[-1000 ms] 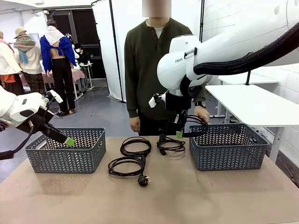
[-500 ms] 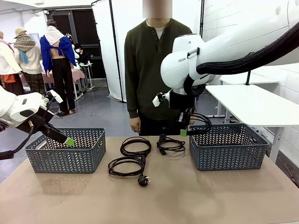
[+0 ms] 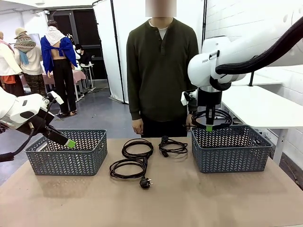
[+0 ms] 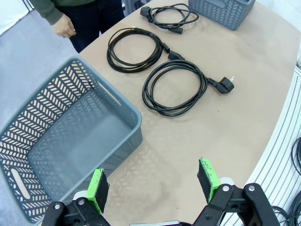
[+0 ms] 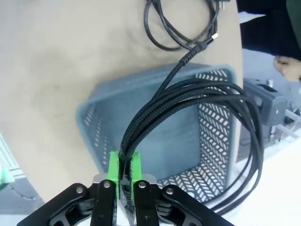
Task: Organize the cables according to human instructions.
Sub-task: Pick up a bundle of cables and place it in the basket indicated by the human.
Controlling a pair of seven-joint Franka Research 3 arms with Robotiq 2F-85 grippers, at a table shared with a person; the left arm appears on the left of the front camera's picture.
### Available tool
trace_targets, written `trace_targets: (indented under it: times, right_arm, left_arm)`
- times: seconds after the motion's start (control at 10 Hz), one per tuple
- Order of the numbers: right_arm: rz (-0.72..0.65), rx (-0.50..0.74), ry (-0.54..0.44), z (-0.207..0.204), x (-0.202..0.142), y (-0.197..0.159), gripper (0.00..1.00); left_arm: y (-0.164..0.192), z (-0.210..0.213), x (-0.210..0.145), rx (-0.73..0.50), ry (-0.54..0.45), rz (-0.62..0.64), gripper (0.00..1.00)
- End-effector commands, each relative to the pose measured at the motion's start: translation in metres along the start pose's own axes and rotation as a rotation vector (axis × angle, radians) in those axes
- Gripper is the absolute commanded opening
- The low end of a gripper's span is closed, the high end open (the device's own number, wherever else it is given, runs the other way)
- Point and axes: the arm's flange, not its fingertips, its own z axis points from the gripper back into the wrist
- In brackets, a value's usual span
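The robot's right gripper point(image 3: 209, 126) has swung rightward from the middle of the table point(image 3: 199, 203) and now hangs over the near-left part of the right basket point(image 3: 232, 158), its green pads pressed together on a coiled cable bundle point(image 3: 226, 115). The pinched strands sit directly between the fingertips, and the loops spread out level beside and beyond them, above the basket's open top. From the right wrist, the braided strands fan away from the clamp over the basket's floor. The move suggests the drop-off is next, with lowering and release yet to come. Three more cables point(image 3: 137, 147) lie on the table between the baskets, in front of the person point(image 3: 161, 71) at the far side. The left gripper point(image 4: 153, 181) hovers by the left basket point(image 3: 66, 158), fingers spread wide and holding nothing
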Motion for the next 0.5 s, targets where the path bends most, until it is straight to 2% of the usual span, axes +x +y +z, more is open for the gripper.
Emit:
trace_targets:
  times: [0.0, 0.4]
  right_arm:
    - [0.041, -0.020, 0.006, -0.006, -0.013, -0.017, 0.00]
    - [0.114, 0.018, 0.048, -0.026, -0.044, -0.032, 0.00]
  left_arm:
    - [0.001, -0.001, -0.001, -0.006, -0.003, 0.017, 1.00]
    - [0.001, -0.001, -0.001, -0.006, -0.003, 0.017, 1.00]
